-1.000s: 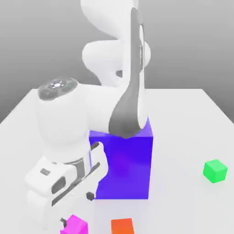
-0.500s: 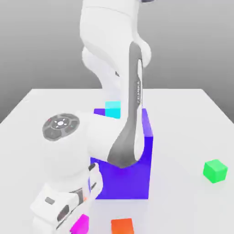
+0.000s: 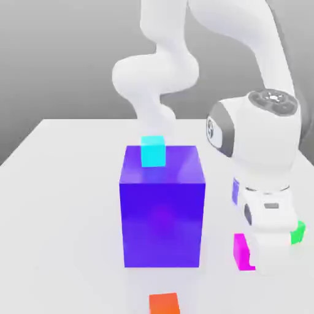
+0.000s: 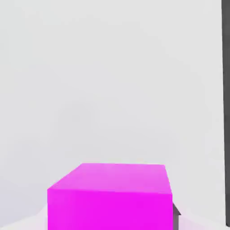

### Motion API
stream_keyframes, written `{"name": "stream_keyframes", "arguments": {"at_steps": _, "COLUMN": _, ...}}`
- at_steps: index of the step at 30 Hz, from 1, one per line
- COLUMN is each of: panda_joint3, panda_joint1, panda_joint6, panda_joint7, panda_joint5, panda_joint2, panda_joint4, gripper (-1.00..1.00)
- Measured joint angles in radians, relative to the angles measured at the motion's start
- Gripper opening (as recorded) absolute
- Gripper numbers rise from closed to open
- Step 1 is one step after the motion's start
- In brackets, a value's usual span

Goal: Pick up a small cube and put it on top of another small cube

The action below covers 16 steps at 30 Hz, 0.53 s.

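Exterior view: the gripper (image 3: 256, 260) hangs over the bench (image 3: 61, 184) toward its near right area, well clear of the big blue block (image 3: 162, 211) at the middle. The jaws are closed on the magenta cube (image 3: 243, 251), which shows at the hand's side and appears carried above the bench rather than resting on it. The green cube (image 3: 298, 233) peeks out just behind the hand, toward the bench's right edge; most of it is hidden by the hand. A cyan cube (image 3: 153, 151) sits on top of the blue block near its middle. An orange cube (image 3: 164, 303) lies at the near edge of the bench.

Hand view: magenta cube (image 4: 112, 195) sits square between the jaws, its upper face level, plain bench surface beyond.

Handling, judged:
- Cube looks rigid, flat-faced, sharp-edged; probably light given its size. No give expected under the pinch.
- Smooth faces, so it may slip or twist if held near an edge. Best hold is two opposite side faces, centred, as it seems to be now.
- Green cube matches it in size, so the landing face is no wider than the load. Placement needs faces parallel and centres aligned, else it could tip off.
- Release only once seated flat.
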Motion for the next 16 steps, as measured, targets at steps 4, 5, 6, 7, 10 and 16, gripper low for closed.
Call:
{"name": "stream_keyframes", "arguments": {"at_steps": 4, "panda_joint3": 0.089, "panda_joint1": 0.191, "panda_joint6": 0.036, "panda_joint7": 0.122, "panda_joint5": -0.057, "panda_joint2": -0.048, "panda_joint4": -0.088, "gripper": -1.00}}
{"name": "stream_keyframes", "arguments": {"at_steps": 5, "panda_joint3": 0.088, "panda_joint1": 0.194, "panda_joint6": 0.065, "panda_joint7": 0.134, "panda_joint5": -0.063, "panda_joint2": -0.023, "panda_joint4": -0.093, "gripper": -1.00}}
{"name": "stream_keyframes", "arguments": {"at_steps": 6, "panda_joint3": 0.083, "panda_joint1": 0.198, "panda_joint6": 0.096, "panda_joint7": 0.139, "panda_joint5": -0.066, "panda_joint2": 0.008, "panda_joint4": -0.094, "gripper": -1.00}}
{"name": "stream_keyframes", "arguments": {"at_steps": 7, "panda_joint3": 0.080, "panda_joint1": 0.201, "panda_joint6": 0.129, "panda_joint7": 0.144, "panda_joint5": -0.069, "panda_joint2": 0.041, "panda_joint4": -0.094, "gripper": -1.00}}
{"name": "stream_keyframes", "arguments": {"at_steps": 10, "panda_joint3": 0.077, "panda_joint1": 0.204, "panda_joint6": 0.161, "panda_joint7": 0.148, "panda_joint5": -0.074, "panda_joint2": 0.074, "panda_joint4": -0.093, "gripper": 1.00}}
{"name": "stream_keyframes", "arguments": {"at_steps": 16, "panda_joint3": 0.077, "panda_joint1": 0.204, "panda_joint6": 0.148, "panda_joint7": 0.148, "panda_joint5": -0.073, "panda_joint2": 0.058, "panda_joint4": -0.094, "gripper": 1.00}}
